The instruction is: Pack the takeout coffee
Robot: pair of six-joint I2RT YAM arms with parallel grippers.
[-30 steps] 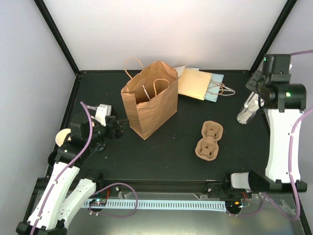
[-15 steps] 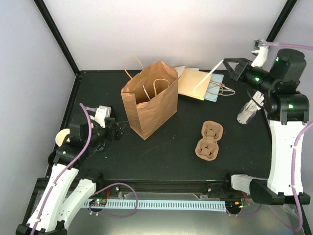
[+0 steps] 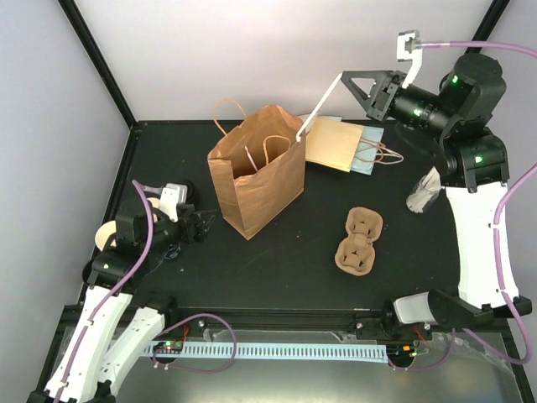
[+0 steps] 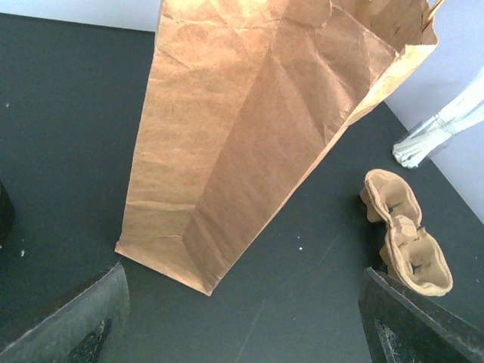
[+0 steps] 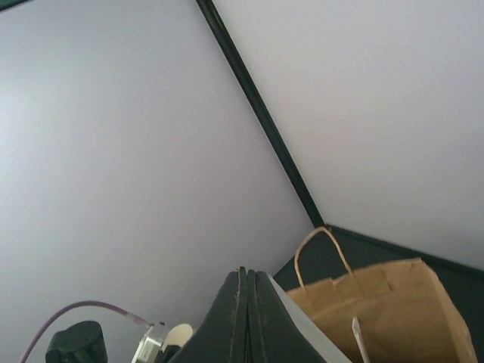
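Coffee cup (image 3: 106,236): only one cream-white round shape that could be it shows, far left of the paper bag (image 3: 256,180) and half hidden behind your left arm. I cannot find the second cup. Neither sits in the pulp cup carrier (image 3: 359,241), which lies empty on the desk (image 3: 294,277) to the right of the bag.

Your right hand (image 3: 348,81) is high above and right of the bag, fingers pressed together on a thin white straw (image 3: 319,105). The straw's lower tip hangs at the bag's right rim. Your left hand (image 3: 201,224) is low on the bag's left side, fingers wide apart, holding nothing and not touching the paper.

Watch the straw tip. It looks to be right on the rim, not clearly over the opening, so letting go now could send it down outside the bag. Pushing down could also crease the rim or tip the bag, since nothing braces it. The handle loops in the bag's mouth could snag the straw too. It is held by one end only, so it may swivel in the grip.
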